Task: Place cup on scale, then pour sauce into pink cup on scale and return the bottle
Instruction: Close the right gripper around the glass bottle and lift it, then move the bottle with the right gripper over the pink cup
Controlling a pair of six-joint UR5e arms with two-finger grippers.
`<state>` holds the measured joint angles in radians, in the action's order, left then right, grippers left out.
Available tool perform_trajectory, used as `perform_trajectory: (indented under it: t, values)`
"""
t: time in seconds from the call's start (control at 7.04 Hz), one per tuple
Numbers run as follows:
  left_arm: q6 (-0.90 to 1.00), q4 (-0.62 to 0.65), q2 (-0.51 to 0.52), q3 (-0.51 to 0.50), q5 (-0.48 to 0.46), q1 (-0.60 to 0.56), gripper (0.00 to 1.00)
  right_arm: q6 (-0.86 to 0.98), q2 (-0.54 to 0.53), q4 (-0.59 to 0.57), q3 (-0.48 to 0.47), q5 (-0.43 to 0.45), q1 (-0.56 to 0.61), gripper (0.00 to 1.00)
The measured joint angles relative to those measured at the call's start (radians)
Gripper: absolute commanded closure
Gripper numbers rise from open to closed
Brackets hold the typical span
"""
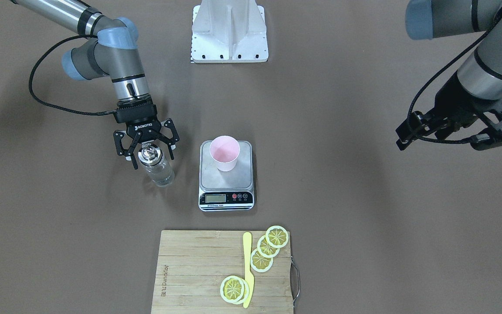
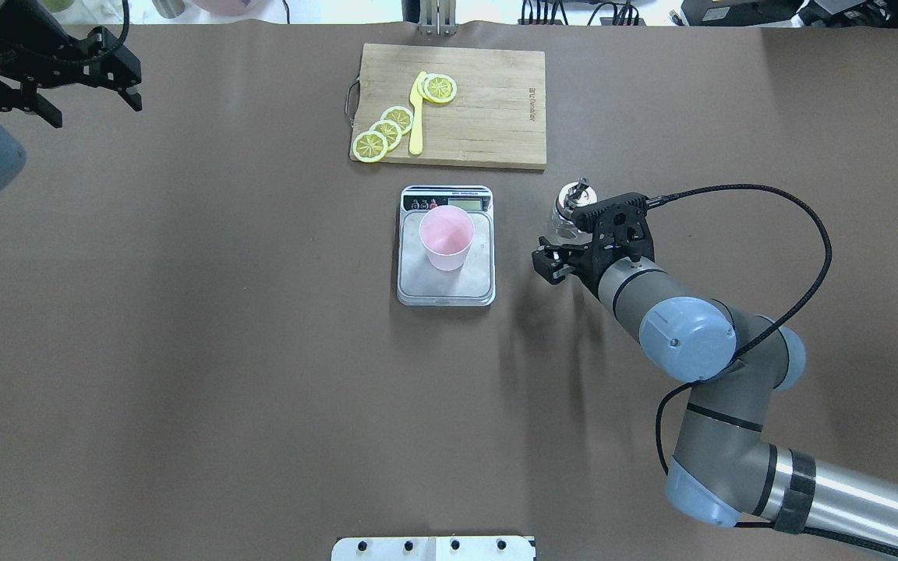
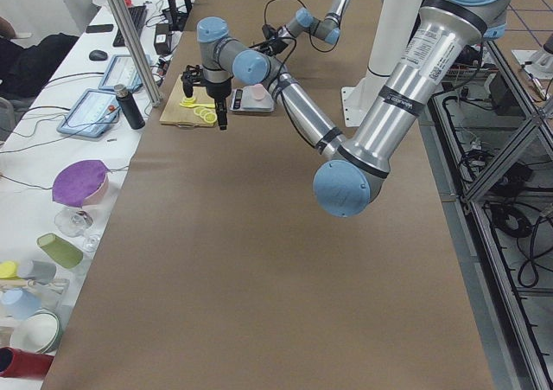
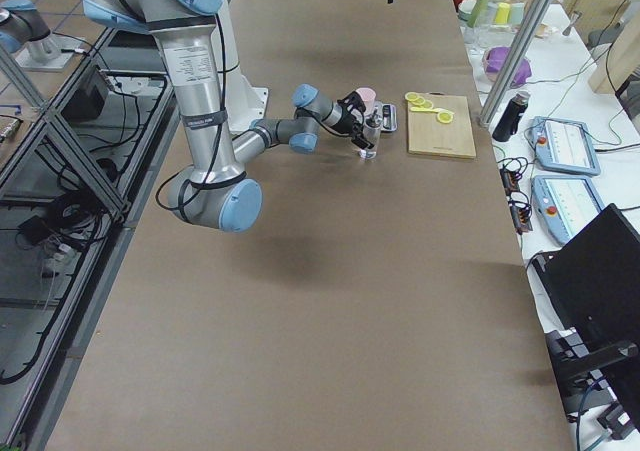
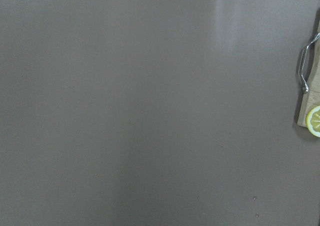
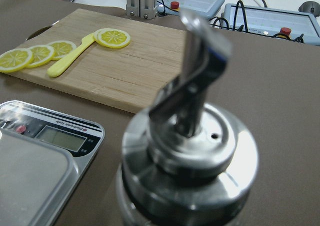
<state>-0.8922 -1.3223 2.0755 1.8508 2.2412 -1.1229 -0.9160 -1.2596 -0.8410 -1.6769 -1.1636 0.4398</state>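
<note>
1. Black fingers first, nearest the robot's base: find the right gripper [image 1: 153, 160] on the robot-right side of the scale [image 1: 226, 174], spread wide, straddling the bottle [image 1: 157, 168] at its silver pourer cap [image 1: 148, 153] without visibly pinching it.
2. Note the bottle upright on the table [image 1: 364, 218], just beside the scale but not touching, with clear sauce [image 1: 162, 177] showing through the glass.
3. Move on to the scale's grey platform: see the cup [image 1: 224, 152] upright at about mid-platform, apparently dry inside.
4. Count the first step as done, then. Take the step in hand to be seizing the bottle for the pour.
5. For the next move, as a judgement only:
   - close squarely on the glass below the cap and lift straight up;
   - carry across to the scale and tip the spout over the cup's mouth;
   - avoid nudging so light a cup off the platform.
6. Beyond the scale, away from the robot, pass over the wooden cutting board [image 1: 194, 270] with its lemon slices [image 1: 262, 259] and yellow knife [image 1: 247, 270], no part of this job.
7. Farthest off, well apart from the scale on the robot-left side, spot the left gripper [image 2: 94, 111] hanging above the table, fingers parted, grasping nothing.
</note>
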Motion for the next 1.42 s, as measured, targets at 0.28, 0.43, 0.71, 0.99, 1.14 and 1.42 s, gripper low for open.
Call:
perform_trajectory:
  t: [0.28,0.43,0.71,0.99,1.14,1.42]
  values:
    - [0.0,0.0,0.0,0.0,0.0,0.0,0.01,-0.001,0.013,0.0,0.013,-0.009,0.007,0.1]
    - [-0.001,0.0,0.0,0.0,0.0,0.0,0.01,-0.001,0.018,0.0,0.017,-0.009,0.008,0.13]
    - [0.0,0.0,-0.001,-0.001,0.0,0.0,0.01,-0.002,0.023,-0.001,0.021,-0.01,0.01,0.51]
    - [0.0,0.0,-0.002,-0.001,0.0,0.0,0.01,-0.002,0.031,-0.001,0.023,-0.025,0.021,0.97]
    - [0.0,0.0,-0.002,-0.001,0.0,0.0,0.01,0.0,0.036,-0.001,0.022,-0.046,0.035,1.0]
    - [0.001,0.0,-0.003,0.0,0.001,-0.001,0.01,0.012,0.055,-0.002,0.013,-0.07,0.061,1.0]
